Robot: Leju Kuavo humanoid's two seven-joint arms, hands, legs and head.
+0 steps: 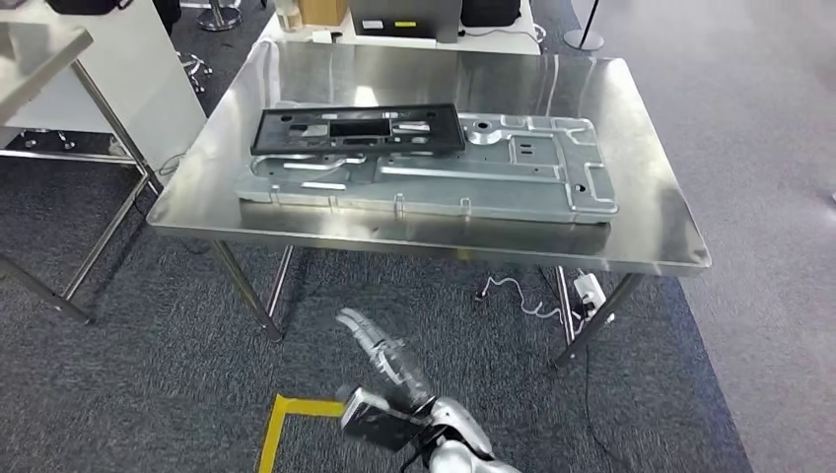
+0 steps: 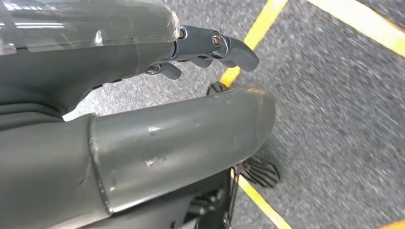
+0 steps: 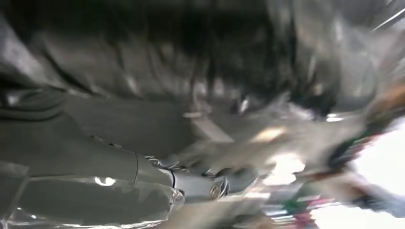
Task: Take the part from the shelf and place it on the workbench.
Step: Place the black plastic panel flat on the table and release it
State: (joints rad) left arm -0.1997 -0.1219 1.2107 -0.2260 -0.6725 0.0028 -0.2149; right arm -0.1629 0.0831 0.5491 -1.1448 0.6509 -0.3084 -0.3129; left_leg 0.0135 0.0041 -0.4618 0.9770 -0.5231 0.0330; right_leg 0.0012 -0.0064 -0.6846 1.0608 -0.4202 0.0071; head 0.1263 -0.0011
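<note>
A black rectangular frame part (image 1: 355,130) lies on the left rear part of a large silver stamped metal plate (image 1: 493,172) on the steel workbench. My right hand (image 1: 380,355) is low over the carpet in front of the bench, blurred, fingers stretched toward the bench and holding nothing. In the right wrist view, that hand (image 3: 143,186) appears against a smeared grey background. In the left wrist view, my left hand (image 2: 143,124) hangs above the carpet, fingers (image 2: 224,45) extended and apart, with nothing in it.
A second steel table (image 1: 39,49) stands at the left. A white desk (image 1: 394,34) with boxes sits behind the workbench. Under the bench's right side lie a cable and adapter (image 1: 584,288). Yellow floor tape (image 1: 281,424) marks the carpet near my feet.
</note>
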